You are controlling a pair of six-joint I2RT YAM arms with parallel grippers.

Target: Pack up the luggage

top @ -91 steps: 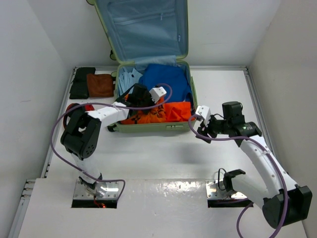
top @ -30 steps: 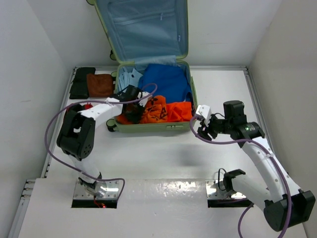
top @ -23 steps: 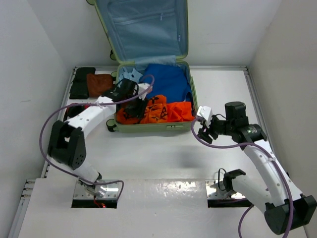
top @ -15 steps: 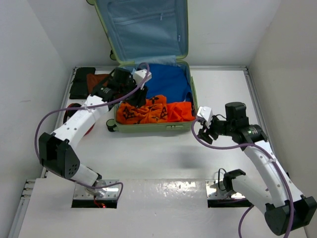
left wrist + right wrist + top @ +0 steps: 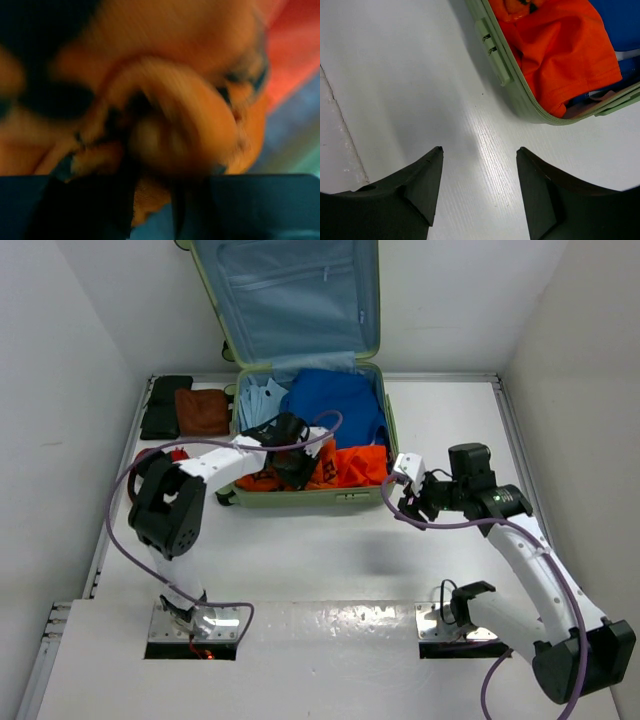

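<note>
Your left arm is folded tight now, elbow tucked back toward its base and the forearm running out sideways, so the left gripper sits low inside the near-left part of the luggage. It is right down on the patterned orange garment, which fills its wrist view as a blur of orange and black. Cloth bunches up against the dark fingers, but you cannot tell from that blur whether they are spread or pinching. A blue garment lies just beyond that gripper, and a plain orange garment just to its right. Off to its left, outside the shell, sit a brown cloth and a black cloth. Your right arm reaches up and inward, elbow high, wrist bent toward the case. The right gripper hangs over bare worktop with its fingers spread wide and nothing between them. The luggage's near-right corner is just ahead of it and apart from it, latches facing the gripper. The luggage itself lies open at the far middle of the worktop, lid standing up against the back wall. Half a second ago your left arm was stretched long, with the gripper over the left-middle of the case. It has since pulled back and folded, dropping to the near side. The right arm has barely shifted.
</note>
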